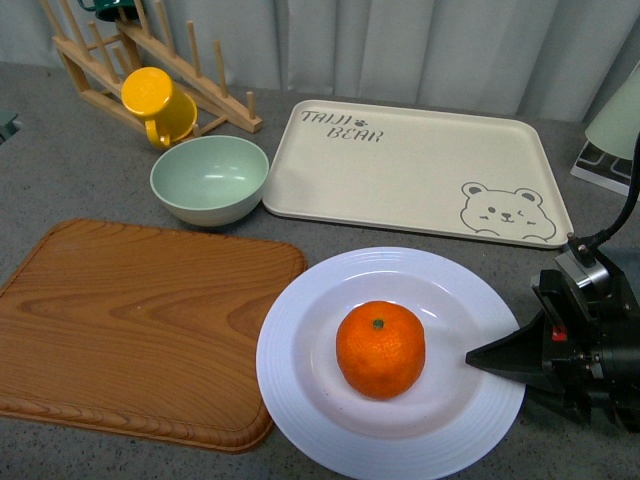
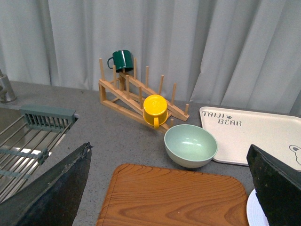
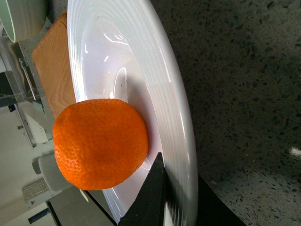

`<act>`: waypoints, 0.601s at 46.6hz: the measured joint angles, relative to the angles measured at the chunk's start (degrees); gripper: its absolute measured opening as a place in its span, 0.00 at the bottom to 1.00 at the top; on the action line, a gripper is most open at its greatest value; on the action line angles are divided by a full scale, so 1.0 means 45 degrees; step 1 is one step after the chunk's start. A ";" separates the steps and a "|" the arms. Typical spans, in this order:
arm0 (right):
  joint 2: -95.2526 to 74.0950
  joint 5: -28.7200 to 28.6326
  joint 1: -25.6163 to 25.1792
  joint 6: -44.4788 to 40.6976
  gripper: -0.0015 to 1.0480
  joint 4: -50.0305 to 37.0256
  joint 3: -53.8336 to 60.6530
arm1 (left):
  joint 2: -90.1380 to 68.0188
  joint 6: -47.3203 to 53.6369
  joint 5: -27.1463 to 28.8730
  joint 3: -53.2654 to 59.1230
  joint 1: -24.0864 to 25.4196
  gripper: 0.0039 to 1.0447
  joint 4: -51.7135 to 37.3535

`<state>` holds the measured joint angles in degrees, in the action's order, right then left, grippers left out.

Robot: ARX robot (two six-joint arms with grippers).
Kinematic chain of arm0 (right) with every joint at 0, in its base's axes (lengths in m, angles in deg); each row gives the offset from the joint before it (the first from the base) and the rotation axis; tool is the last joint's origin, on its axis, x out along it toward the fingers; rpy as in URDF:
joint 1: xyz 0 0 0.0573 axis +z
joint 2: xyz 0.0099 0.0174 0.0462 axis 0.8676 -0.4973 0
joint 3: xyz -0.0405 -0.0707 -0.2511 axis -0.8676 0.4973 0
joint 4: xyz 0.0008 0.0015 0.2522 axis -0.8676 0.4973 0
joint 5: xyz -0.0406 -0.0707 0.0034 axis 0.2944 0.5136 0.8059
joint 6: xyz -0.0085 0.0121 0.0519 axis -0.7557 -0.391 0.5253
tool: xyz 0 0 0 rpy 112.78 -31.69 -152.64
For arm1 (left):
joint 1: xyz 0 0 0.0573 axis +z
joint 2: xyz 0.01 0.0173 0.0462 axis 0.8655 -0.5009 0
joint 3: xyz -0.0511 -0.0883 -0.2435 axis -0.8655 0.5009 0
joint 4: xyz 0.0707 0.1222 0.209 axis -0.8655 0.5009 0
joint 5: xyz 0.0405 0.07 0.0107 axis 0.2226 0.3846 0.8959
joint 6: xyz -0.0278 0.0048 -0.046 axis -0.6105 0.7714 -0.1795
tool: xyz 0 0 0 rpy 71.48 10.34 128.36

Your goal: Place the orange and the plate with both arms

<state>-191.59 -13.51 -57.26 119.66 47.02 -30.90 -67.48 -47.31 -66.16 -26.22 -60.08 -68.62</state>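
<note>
The orange (image 1: pixel 380 349) rests in the well of the white plate (image 1: pixel 300 390), which lies on the grey counter just right of the wooden board. My right gripper (image 1: pixel 490 357) comes in from the right and is shut on the plate's right rim, one finger over the rim and pointing at the orange. In the right wrist view the orange (image 3: pixel 99 143) sits close to the left finger, and the plate's ridged rim (image 3: pixel 181 141) runs between the jaws. My left gripper (image 2: pixel 171 188) is open and is held level, back from the wooden board (image 2: pixel 171 197), with a sliver of plate (image 2: pixel 254 212) by its right finger.
A wooden board (image 1: pixel 140 320) lies left of the plate. Behind it stand a pale green bowl (image 1: pixel 209 179), a cream bear tray (image 1: pixel 415 170), and a wooden rack (image 1: pixel 150 60) with a yellow mug (image 1: pixel 158 104). A green mug (image 2: pixel 122 59) tops the rack, and a sink rack (image 2: pixel 28 141) lies far left.
</note>
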 joint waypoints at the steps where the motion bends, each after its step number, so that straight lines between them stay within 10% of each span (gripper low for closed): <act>1: 0.0053 0.0029 -0.0015 0.0063 0.04 -0.0078 0.0019 | 0.0000 0.0000 0.0000 0.0000 0.0000 0.94 0.0000; 28: 0.1137 0.0049 -0.0461 0.0962 0.04 -0.0500 0.0597 | 0.0000 0.0005 0.0000 0.0000 0.0000 0.94 0.0000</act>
<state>-186.47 -13.29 -59.34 123.98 44.77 -28.21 -67.48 -47.29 -66.16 -26.22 -60.08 -68.62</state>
